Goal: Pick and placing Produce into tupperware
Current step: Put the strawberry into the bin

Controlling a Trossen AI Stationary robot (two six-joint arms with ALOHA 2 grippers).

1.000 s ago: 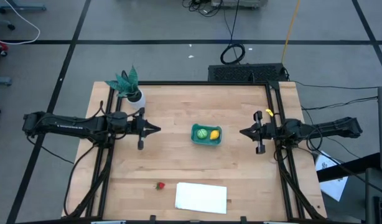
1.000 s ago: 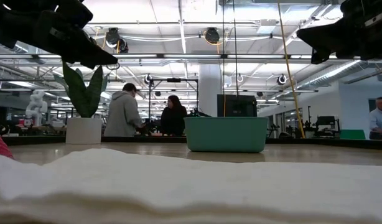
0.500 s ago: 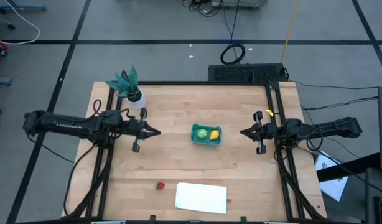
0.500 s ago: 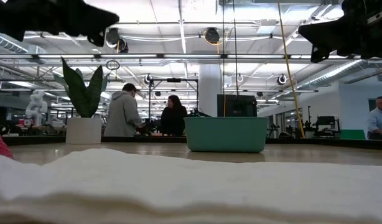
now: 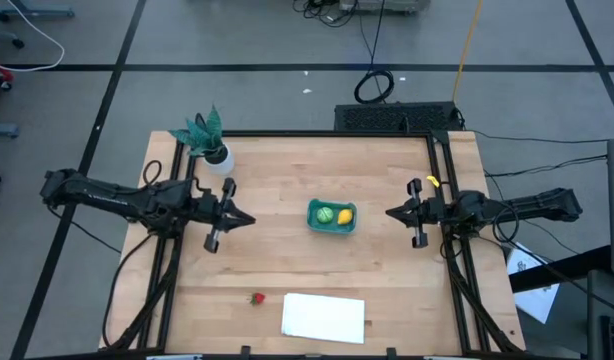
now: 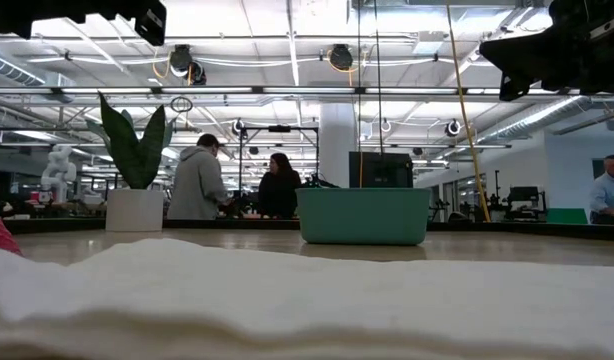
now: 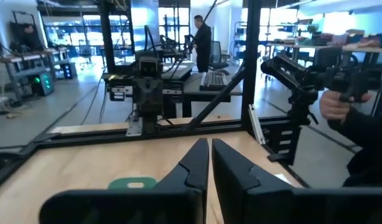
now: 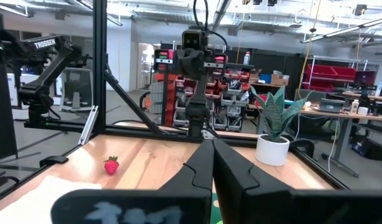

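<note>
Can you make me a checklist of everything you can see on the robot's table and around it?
Surface: wooden table, inside a black frame.
Job's things: teal tub mid-table, holding the green fruit and yellow fruit; red strawberry still out near the front edge.
Clutter: potted plant at the back left corner; white sheet at the front.
Grippers: left gripper shut, empty, left of the tub; right gripper shut, empty, right of it.
Cables: black coil on the floor behind the table.
Surroundings: people at benches beyond.
</note>
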